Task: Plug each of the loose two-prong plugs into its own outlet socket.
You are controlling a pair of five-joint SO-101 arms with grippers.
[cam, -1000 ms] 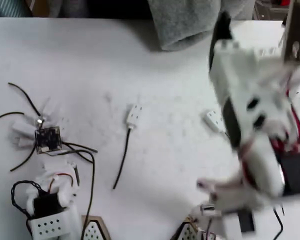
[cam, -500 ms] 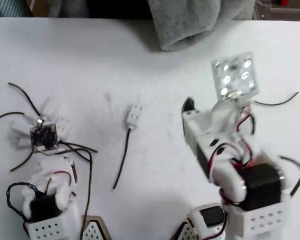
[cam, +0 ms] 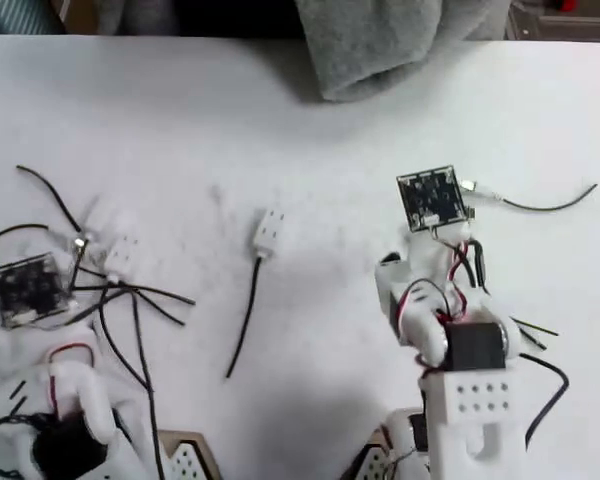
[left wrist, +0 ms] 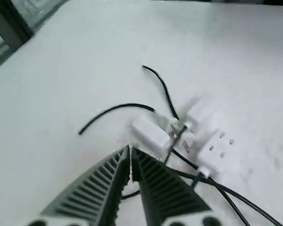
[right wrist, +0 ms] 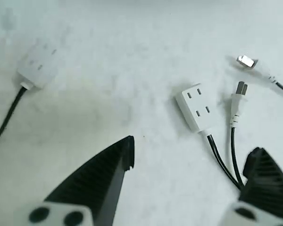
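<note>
While beyond outlet socket (cam: 269,229), grey cloth (cam: 380,50)

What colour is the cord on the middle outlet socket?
Black, and its outlet socket is white; the cord shows best in the high view.

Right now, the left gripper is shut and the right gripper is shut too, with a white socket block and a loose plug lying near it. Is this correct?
Not fully. The right gripper is open, not shut; the right wrist view shows its jaws wide apart. The left gripper is shut, and the socket block and loose plug do lie near the right one.
</note>
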